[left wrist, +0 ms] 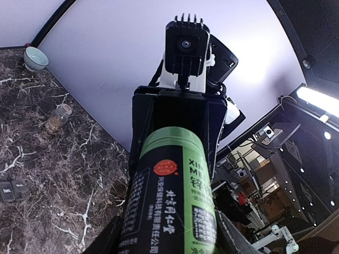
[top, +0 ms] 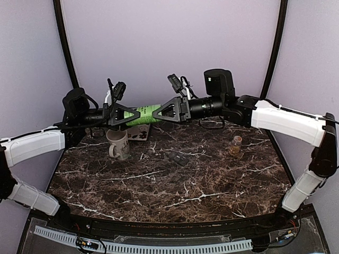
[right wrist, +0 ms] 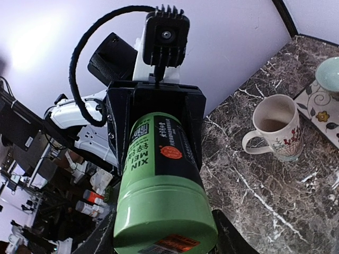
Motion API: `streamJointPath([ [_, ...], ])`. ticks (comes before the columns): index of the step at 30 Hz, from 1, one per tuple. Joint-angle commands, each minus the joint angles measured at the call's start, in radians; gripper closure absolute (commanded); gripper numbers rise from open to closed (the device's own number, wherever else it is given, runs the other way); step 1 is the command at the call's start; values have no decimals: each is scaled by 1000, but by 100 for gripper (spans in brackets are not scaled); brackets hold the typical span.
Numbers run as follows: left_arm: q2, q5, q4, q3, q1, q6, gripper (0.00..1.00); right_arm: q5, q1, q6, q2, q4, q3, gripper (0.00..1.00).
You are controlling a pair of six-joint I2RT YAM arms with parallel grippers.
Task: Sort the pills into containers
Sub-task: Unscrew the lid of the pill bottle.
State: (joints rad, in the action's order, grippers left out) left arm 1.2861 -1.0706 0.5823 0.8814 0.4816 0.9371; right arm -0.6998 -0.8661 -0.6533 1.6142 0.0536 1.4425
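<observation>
A green bottle (top: 143, 113) with a black label hangs level above the back of the table, between both arms. My left gripper (top: 128, 114) is shut on one end of it (left wrist: 169, 233). My right gripper (top: 162, 111) is shut on the other, green-lidded end (right wrist: 165, 233). A small clear jar (top: 236, 145) stands at the right and holds tan-yellow pills (top: 235, 150), too small to tell apart. The jar (left wrist: 57, 117) also shows in the left wrist view. The low dark grey containers (top: 177, 157) lie on the marble mid-table, apart from both grippers, and the containers (left wrist: 11, 189) also show in the left wrist view.
A white mug (top: 119, 144) with a floral print stands below the left gripper, and the mug (right wrist: 275, 127) shows some brown liquid inside in the right wrist view. A pale teal bowl (right wrist: 329, 74) sits on a flowered tile (right wrist: 320, 114) at the back. Curved grey walls enclose the dark marble table (top: 175, 190).
</observation>
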Motion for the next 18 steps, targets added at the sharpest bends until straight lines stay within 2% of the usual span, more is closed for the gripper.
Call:
streamJointPath([
  [1, -3, -49, 152, 58, 1, 118, 100, 36, -8, 239, -13, 130, 2, 84],
  [9, 16, -78, 258, 56, 1, 230, 100, 180, -27, 423, -69, 209, -18, 83],
  [14, 7, -80, 249, 51, 1, 234, 100, 211, -33, 450, -86, 196, -29, 71],
  [18, -5, -76, 208, 48, 1, 203, 100, 191, -33, 451, -73, 204, -6, 53],
])
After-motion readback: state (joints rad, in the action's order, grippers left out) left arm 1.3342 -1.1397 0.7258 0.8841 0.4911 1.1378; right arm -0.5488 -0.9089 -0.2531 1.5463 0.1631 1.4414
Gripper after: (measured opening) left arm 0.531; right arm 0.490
